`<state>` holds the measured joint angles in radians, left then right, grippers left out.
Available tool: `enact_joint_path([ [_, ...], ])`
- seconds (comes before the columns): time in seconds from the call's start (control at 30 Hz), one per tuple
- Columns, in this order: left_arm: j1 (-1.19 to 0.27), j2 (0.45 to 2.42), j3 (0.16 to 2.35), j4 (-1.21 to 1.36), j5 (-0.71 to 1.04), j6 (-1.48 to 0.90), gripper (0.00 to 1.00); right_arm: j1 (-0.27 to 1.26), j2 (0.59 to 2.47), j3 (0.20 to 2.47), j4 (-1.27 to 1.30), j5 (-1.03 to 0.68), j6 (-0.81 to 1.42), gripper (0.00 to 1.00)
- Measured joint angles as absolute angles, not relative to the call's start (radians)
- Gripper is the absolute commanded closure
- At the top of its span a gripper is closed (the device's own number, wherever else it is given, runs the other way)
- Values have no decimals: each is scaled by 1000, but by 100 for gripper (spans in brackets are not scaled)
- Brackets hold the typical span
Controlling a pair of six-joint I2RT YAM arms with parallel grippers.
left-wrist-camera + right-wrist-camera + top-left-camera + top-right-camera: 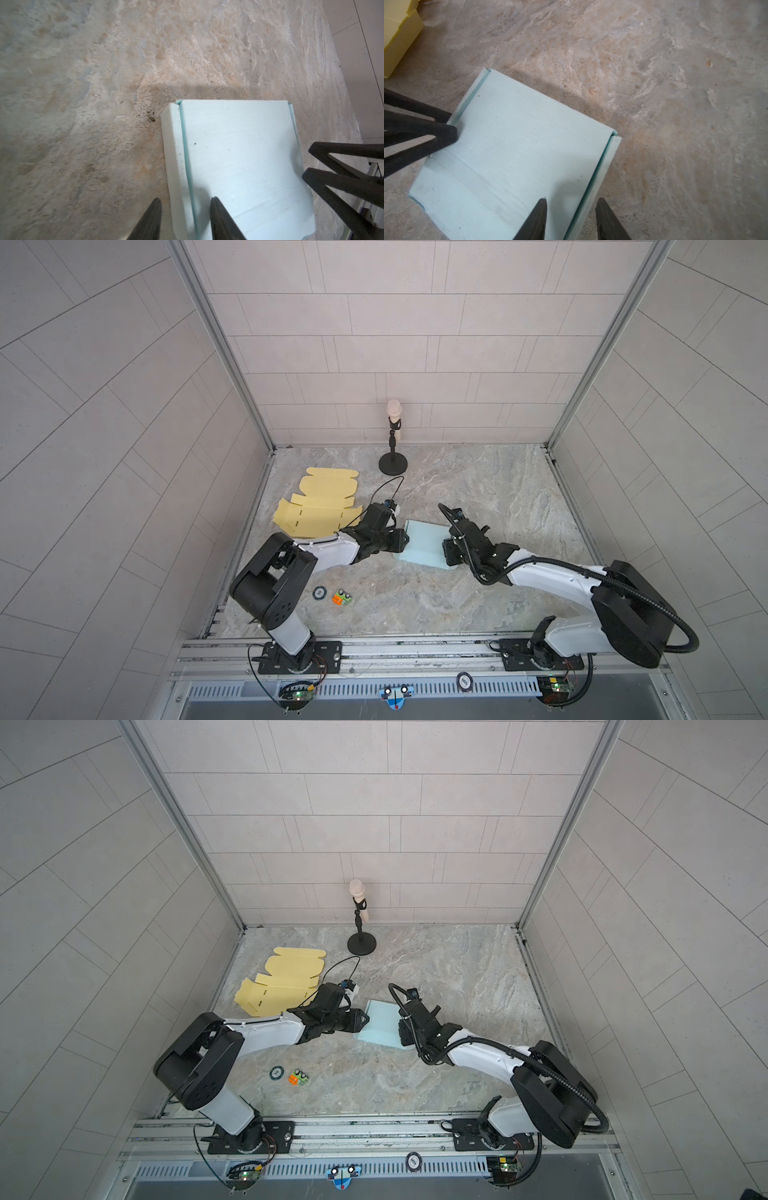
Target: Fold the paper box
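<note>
The paper box is light blue and lies folded shut in the middle of the marble table, with its lid down between its two side walls. My left gripper is open and straddles the left side wall, one finger outside over the table and one over the closed lid. My right gripper is open and straddles the opposite wall of the box the same way. Each wrist view shows the other arm's fingers at the far edge of the box.
Flat yellow box blanks lie at the back left, just behind the left arm. A microphone on a black stand is at the back wall. A round token and a small orange and green object sit near the left arm's base.
</note>
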<state>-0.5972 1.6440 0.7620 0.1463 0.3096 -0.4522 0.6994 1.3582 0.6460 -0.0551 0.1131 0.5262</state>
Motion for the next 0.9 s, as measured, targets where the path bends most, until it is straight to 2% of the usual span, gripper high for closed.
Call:
enact_joint_path([
  [0.23,-597,1655,762,165,312,-452,60,693,1262,646,-96,92,553,40],
  [0.57,-599,1648,749,177,313,-453,61,598,1275,599,-72,-58,620,41],
  [0.9,-616,1631,727,191,308,-457,62,555,1372,596,2,-173,632,48],
])
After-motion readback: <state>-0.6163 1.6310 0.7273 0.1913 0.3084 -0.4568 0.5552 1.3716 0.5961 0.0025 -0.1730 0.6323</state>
